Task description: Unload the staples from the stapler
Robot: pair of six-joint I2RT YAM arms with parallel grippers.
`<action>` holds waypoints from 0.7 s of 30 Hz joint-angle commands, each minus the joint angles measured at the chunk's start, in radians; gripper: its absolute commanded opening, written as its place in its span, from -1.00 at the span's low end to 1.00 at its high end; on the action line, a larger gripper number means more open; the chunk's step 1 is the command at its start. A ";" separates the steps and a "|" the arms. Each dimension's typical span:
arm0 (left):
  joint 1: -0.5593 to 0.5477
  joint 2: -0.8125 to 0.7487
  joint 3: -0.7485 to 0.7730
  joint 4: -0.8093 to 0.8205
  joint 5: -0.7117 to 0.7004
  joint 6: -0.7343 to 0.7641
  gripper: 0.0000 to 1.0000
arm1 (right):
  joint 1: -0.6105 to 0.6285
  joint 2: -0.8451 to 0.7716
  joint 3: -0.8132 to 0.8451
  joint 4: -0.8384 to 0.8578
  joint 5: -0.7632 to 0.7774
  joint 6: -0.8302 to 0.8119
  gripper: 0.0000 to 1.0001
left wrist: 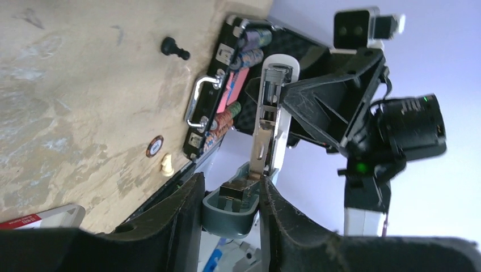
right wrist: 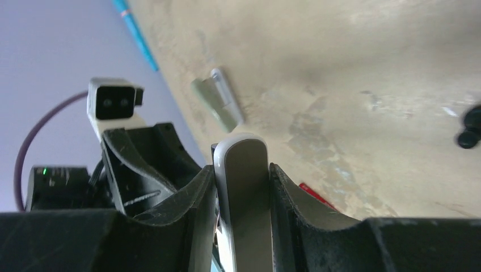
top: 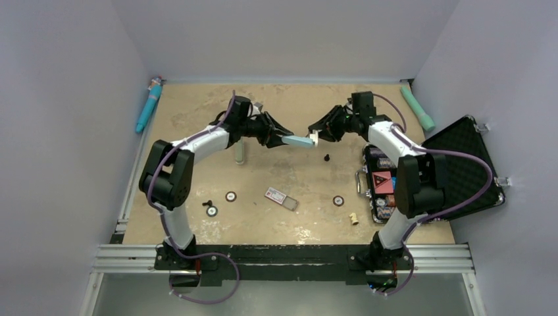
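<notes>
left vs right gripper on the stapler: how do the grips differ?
The left gripper clamps the teal base end of the stapler; the right gripper clamps its white top end. The left gripper reaches in from the left side and the right gripper from the right, so they face each other. Shared: both are shut on the stapler, holding it above the table.

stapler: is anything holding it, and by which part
Both grippers hold the stapler: the left gripper clamps its blue-grey base end, the right gripper its white top cover.
</notes>
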 commanded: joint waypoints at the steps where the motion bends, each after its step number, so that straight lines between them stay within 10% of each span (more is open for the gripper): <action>1: -0.047 0.064 0.019 -0.318 -0.089 0.033 -1.00 | -0.015 0.021 0.180 -0.111 0.297 0.038 -1.00; 21: -0.056 0.204 0.112 -0.502 -0.127 -0.080 -1.00 | 0.012 0.409 0.564 -0.597 0.673 0.007 -1.00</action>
